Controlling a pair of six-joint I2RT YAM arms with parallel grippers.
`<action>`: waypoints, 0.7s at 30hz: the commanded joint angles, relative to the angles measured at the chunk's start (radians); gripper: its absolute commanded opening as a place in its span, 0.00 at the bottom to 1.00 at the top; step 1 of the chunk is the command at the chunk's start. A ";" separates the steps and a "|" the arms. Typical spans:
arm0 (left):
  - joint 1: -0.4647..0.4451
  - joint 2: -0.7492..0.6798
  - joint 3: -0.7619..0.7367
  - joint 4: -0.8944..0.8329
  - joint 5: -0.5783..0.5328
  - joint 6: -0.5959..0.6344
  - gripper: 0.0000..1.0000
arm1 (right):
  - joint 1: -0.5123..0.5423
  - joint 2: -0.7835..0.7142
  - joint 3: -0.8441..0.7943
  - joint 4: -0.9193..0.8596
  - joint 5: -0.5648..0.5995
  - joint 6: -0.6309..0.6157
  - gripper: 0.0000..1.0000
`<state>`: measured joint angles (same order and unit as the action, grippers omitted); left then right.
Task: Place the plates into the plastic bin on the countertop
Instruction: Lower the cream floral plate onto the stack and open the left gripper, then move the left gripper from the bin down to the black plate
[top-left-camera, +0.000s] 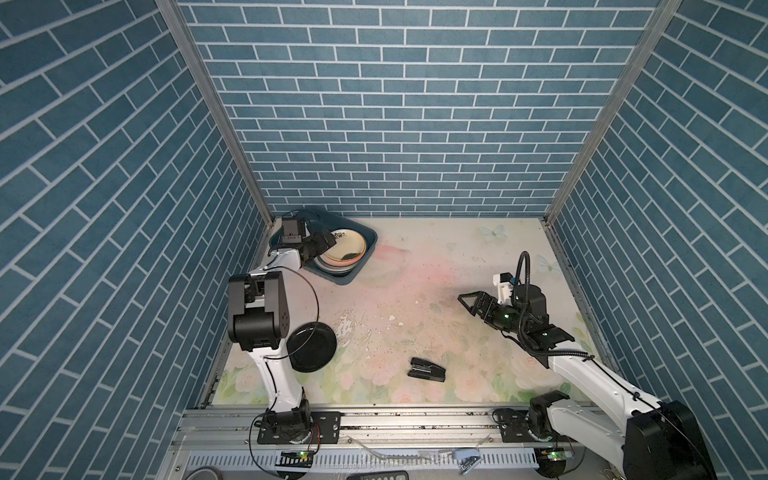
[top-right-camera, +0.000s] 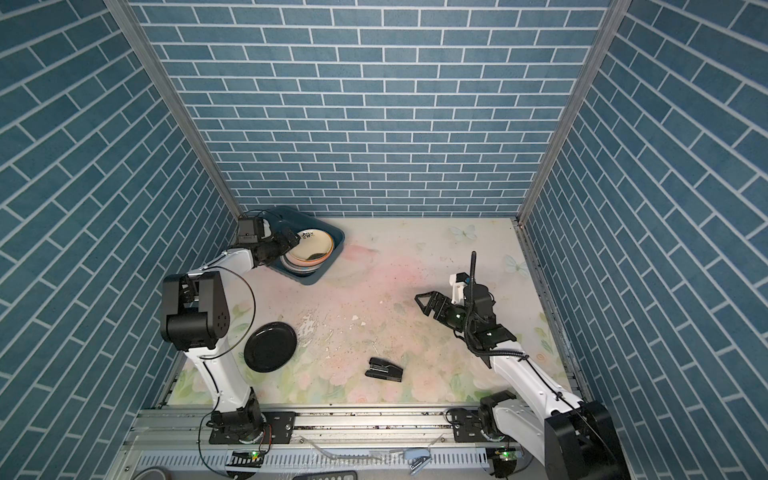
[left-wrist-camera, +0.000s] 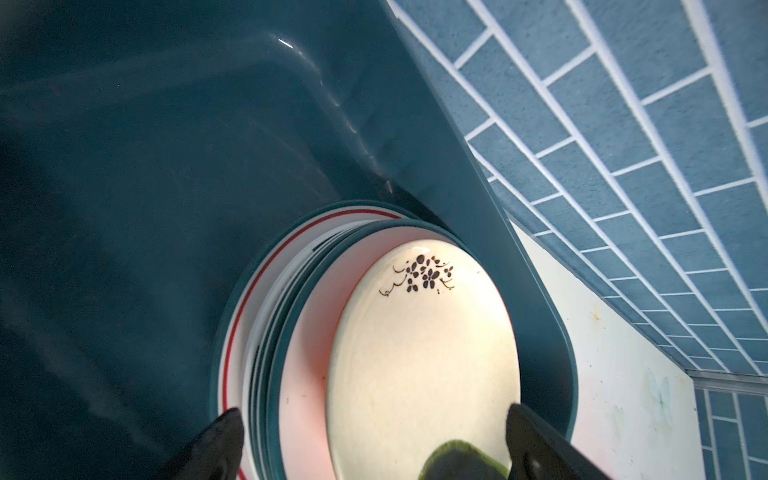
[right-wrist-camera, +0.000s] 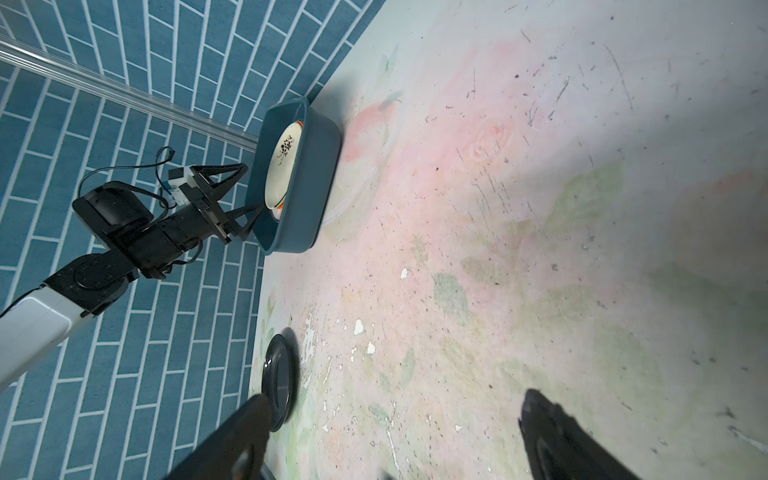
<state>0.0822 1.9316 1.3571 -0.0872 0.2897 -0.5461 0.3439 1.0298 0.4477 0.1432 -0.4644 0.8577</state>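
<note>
Left tool (left-wrist-camera: 374, 415), spread wide, hangs over cream plate (left-wrist-camera: 424, 353) in plastic bin (left-wrist-camera: 166, 166).

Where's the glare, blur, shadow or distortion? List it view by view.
Left wrist view: glare streaks on the bin wall, cream plate brightly lit. Right wrist view: right claw blurred, tile lines bent, shadow across the countertop. Both top views: sharp, walls splayed outward.

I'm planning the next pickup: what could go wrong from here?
1. The cream plate sits off-centre on the stack in the plastic bin; the open left gripper straddles it and could nudge it when lifting away.
2. The black plate lies close beside the left arm, so reaching it may be cramped.
</note>
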 joint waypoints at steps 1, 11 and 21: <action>-0.012 -0.080 -0.007 -0.066 -0.078 0.055 1.00 | -0.004 0.006 0.009 0.022 0.003 -0.013 0.94; -0.059 -0.358 -0.283 -0.144 -0.216 0.063 1.00 | -0.003 0.000 -0.006 0.058 0.006 -0.021 0.94; -0.073 -0.539 -0.480 -0.376 -0.385 0.051 1.00 | -0.005 -0.068 -0.046 0.093 0.017 -0.040 0.94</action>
<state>0.0124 1.4292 0.8783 -0.3481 0.0185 -0.4965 0.3435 0.9943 0.4046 0.2203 -0.4618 0.8558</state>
